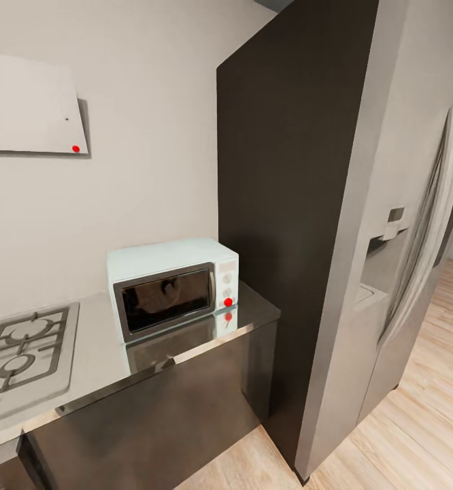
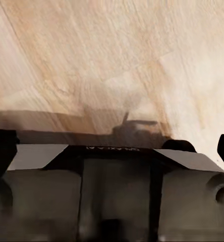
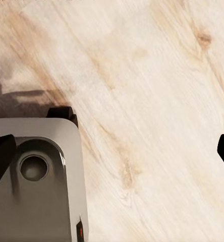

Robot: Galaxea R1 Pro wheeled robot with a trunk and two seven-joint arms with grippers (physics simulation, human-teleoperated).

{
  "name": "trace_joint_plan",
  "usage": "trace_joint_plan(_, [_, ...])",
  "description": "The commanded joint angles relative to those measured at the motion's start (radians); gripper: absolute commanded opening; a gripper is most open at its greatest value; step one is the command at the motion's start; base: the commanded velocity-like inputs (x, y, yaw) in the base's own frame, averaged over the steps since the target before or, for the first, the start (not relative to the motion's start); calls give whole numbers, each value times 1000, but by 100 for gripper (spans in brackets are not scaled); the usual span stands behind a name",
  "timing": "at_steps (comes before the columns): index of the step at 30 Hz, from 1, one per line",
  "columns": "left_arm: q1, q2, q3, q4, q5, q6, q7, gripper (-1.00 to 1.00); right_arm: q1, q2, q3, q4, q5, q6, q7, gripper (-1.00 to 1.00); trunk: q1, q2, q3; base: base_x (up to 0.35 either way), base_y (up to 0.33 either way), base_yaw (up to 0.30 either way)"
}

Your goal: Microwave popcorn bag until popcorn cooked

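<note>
The pale mint-blue microwave (image 1: 172, 289) stands with its dark glass door shut on the grey reflective countertop (image 1: 97, 361), close to the counter's right end. A red light glows on its knob panel. The popcorn bag and the popcorn are out of view. In the left wrist view my left gripper (image 2: 112, 154) is open, its dark fingertips (image 2: 2, 156) far apart, with nothing between them. My right gripper (image 3: 114, 156) is open too, fingertips (image 3: 0, 161) at the picture's edges. Both hang over the wood floor and my own grey base (image 2: 117, 196).
A gas hob (image 1: 22, 350) sits in the counter left of the microwave, under a white hood (image 1: 29, 105). A tall dark panel (image 1: 288, 204) and a grey fridge (image 1: 390, 286) stand right of the counter. Light wood floor (image 1: 417, 435) stretches right of the cabinets.
</note>
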Motion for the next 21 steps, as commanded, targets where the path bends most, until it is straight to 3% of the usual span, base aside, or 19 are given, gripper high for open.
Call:
trace_joint_plan(1, [17, 12, -7, 1, 32, -1, -6, 100, -1, 0, -5, 3, -1, -6, 4, 100, 0, -1, -1, 0, 0, 0])
trace_joint_plan(3, [41, 43, -7, 1, 60, 0, -10, 100, -1, 1, -6, 3, -1, -8, 4, 100, 0, -1, -1, 0, 0, 0])
trace_joint_plan(5, [50, 58, -8, 1, 70, 0, -12, 100, -1, 0, -6, 3, -1, -6, 4, 100, 0, -1, -1, 0, 0, 0])
trace_joint_plan(13, [53, 59, -11, -1, 61, -2, -12, 100, -1, -2, -8, 3, -3, -7, 3, 100, 0, -1, -1, 0, 0, 13])
trace_joint_plan(21, [53, 58, -12, -1, 59, -2, -11, 100, -1, -2, -7, 3, -3, -11, -4, 100, 0, -1, -1, 0, 0, 232])
